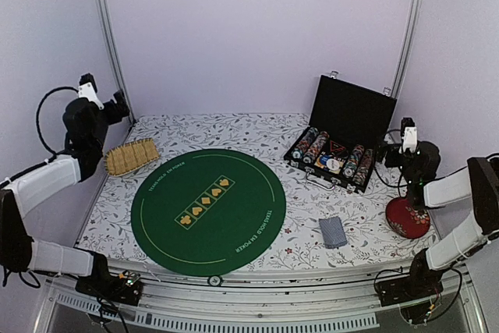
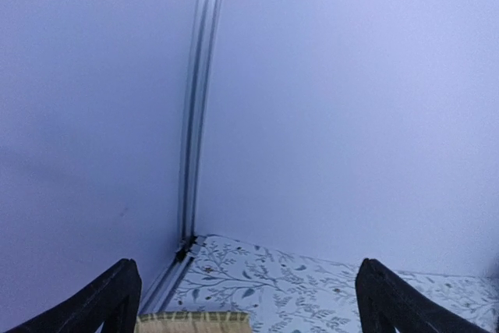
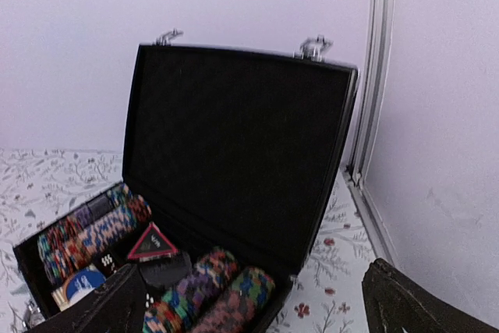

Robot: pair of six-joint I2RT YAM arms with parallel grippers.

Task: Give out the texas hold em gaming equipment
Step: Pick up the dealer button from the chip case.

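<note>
Chips in case just ahead of wide-spread right hand; left hand also wide, well apart.

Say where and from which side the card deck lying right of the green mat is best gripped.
Across its two long edges, coming straight down from above: the deck lies flat, back up, on the tablecloth with nothing against its sides.

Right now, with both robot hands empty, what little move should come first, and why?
Probably the right gripper should ease down toward the chip rows in the open black case. Its jaws stand open and empty, it faces the case from close by, and the green mat has no chips or cards on it yet. The card deck could come after.
</note>
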